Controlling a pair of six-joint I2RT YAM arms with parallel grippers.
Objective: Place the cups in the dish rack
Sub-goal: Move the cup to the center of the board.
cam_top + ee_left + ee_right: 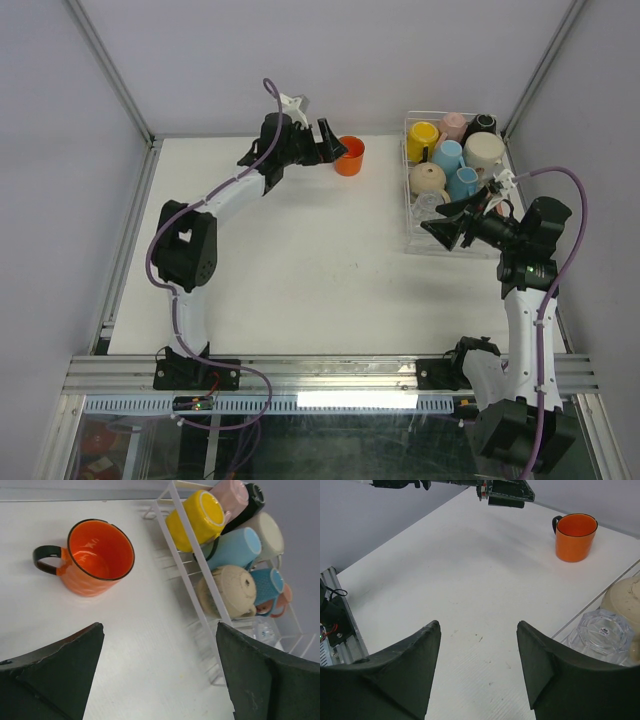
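Observation:
An orange cup [349, 156] with a dark handle stands upright on the white table, apart from the dish rack [408, 185]. My left gripper [337, 146] hovers just left of it, open and empty. In the left wrist view the orange cup [97, 557] lies ahead of the left gripper [160, 626], not between the fingers. The rack at the back right holds yellow [422, 135], pink [455, 124], black [484, 124], beige [484, 150] and blue [447, 155] cups, plus a glass tumbler [430, 207]. My right gripper [437, 220] is open over the rack's near left corner.
The right wrist view shows the orange cup [575, 536] far ahead, the tumbler [602, 635] and rack edge [600, 602] to the right, and the left arm [505, 492] at the top. Metal frame posts stand at the table's back corners. An aluminium rail [330, 375] runs along the near edge.

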